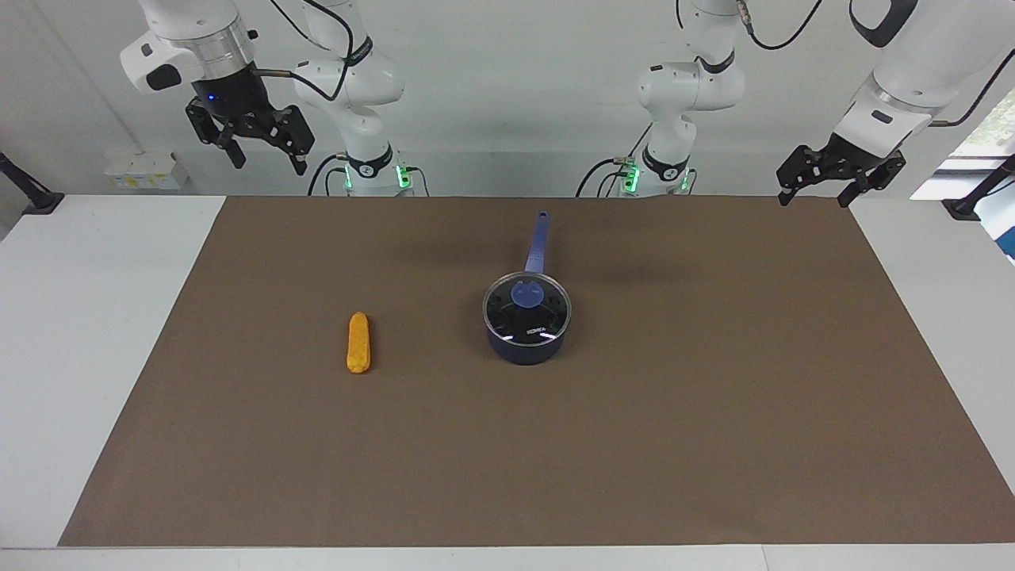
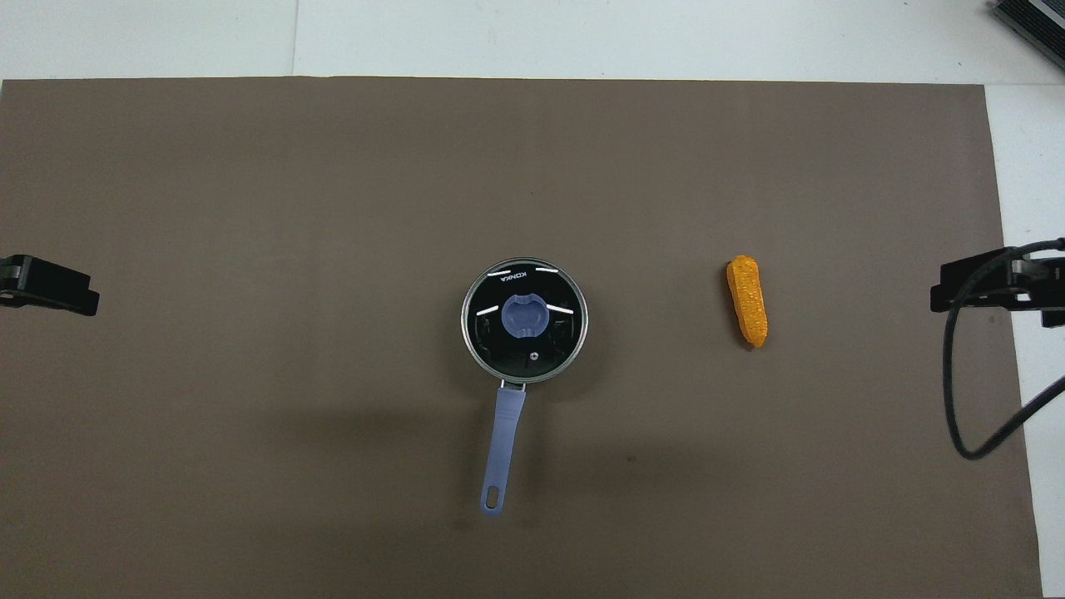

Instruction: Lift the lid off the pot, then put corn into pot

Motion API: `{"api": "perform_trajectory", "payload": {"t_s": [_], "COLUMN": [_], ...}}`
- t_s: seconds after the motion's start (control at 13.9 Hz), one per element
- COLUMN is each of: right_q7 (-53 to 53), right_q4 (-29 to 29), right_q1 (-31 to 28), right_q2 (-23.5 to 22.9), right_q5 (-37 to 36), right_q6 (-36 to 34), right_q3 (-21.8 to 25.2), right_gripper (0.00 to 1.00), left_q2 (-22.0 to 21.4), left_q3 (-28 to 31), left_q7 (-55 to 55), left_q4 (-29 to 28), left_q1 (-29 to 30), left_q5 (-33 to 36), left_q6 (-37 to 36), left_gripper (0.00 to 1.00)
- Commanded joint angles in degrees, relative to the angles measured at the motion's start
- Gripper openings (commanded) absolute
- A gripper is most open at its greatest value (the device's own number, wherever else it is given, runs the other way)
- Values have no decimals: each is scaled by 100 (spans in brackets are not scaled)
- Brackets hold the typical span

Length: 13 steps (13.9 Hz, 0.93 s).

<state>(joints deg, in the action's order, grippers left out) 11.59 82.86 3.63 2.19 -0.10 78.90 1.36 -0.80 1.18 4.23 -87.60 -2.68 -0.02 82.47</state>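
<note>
Glass lid (image 1: 527, 308) sits on the pot (image 1: 526, 347) (corn (image 1: 358, 342) beside it) — left gripper (image 1: 839, 179) and right gripper (image 1: 260, 144) wait raised, fingers apart.

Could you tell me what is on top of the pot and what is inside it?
The lid sits on the pot. Through its glass only black interior shows; the corn lies apart on the mat.

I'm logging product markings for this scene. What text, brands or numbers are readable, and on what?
"KONKA": white print on the glass of the lid, which sits on the pot; it reads upside down in the overhead view.
The lid's print is too blurred to read in the facing view.
Nothing else is legible.
</note>
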Motion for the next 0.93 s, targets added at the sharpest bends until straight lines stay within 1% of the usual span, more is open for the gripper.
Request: {"api": "perform_trajectory", "payload": {"t_s": [0.0,0.29,0.57,0.86], "right_q7": [-166,-166,-166,-166], "right_q4": [133,134,142,142], "right_q1": [-64,-64,-64,-64], "right_q2": [106,106,106,106], "right_q5": [89,98,98,98], "right_q6": [64,64,64,64], "right_q3": [-5,-5,-5,-5], "right_gripper": [100,100,100,100], "left_q2": [45,36,-25,-17], "left_q3": [41,32,14,14], "left_q7": [69,60,104,95], "left_q4": [112,77,-134,-397], "left_q1": [-75,-75,-84,-408], "left_q5": [152,134,82,82], "left_q6": [24,50,146,453], "left_gripper": [100,100,100,100]}}
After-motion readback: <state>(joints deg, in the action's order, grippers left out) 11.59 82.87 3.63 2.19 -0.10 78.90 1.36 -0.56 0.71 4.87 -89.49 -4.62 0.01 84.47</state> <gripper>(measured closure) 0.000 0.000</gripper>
